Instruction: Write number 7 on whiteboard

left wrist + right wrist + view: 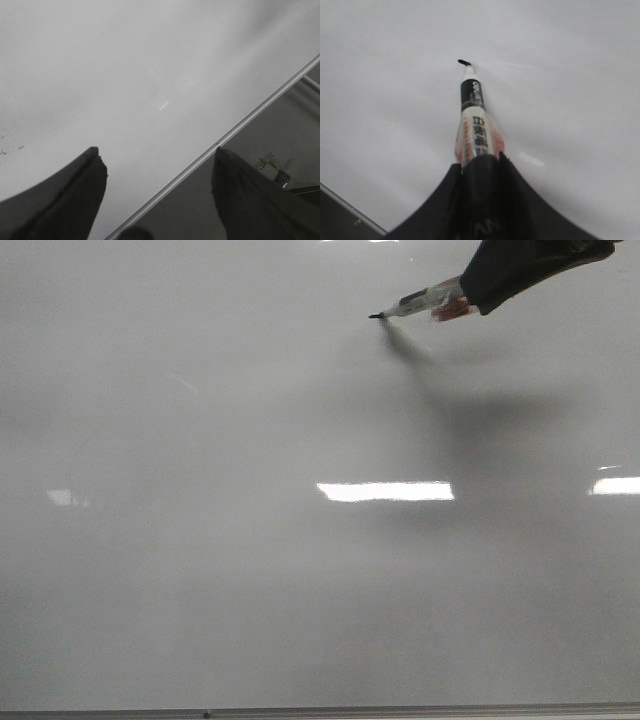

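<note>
While front view hides it, a short stroke [464, 62] shows at marker [474, 120] tip.

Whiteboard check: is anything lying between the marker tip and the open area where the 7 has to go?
Nothing visible. The right claw holds the marker with its tip at the whiteboard. The board below and beside the tip shows only light reflections and the arm's shadow. The left claw is open near the board's edge.
</note>
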`<state>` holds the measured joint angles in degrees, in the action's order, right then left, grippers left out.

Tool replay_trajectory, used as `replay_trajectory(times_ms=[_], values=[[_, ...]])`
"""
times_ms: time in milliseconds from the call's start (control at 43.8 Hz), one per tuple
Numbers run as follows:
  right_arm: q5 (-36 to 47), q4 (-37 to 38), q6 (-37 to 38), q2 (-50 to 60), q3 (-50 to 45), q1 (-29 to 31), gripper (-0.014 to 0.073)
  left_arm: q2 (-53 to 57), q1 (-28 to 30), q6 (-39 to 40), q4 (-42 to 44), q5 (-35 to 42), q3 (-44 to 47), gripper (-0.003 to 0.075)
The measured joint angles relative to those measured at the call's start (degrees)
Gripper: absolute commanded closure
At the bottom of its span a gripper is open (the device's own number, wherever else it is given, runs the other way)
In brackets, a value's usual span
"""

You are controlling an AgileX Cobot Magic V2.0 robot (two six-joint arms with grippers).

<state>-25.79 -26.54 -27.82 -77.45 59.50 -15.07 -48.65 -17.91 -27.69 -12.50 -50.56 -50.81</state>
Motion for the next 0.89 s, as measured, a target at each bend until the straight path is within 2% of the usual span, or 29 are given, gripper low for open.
replay_trajectory(times_ms=[251, 525, 890], values=[[-4.1, 0.0, -0.2, 0.7, 0.0, 5.8, 0.0659, 0.0, 0.0, 0.0, 0.0, 0.0, 0.0, 0.0269], [-6.5, 0.2, -1.0, 0.7, -0.2, 5.7, 0.0659, 0.0, 0.0, 0.0, 0.0, 0.0, 0.0, 0.0269], [-8.4, 0.7, -2.6, -2.1, -9.1, 1.3, 0.0659, 0.0, 0.0, 0.0, -0.2, 0.3, 0.0, 0.0269]])
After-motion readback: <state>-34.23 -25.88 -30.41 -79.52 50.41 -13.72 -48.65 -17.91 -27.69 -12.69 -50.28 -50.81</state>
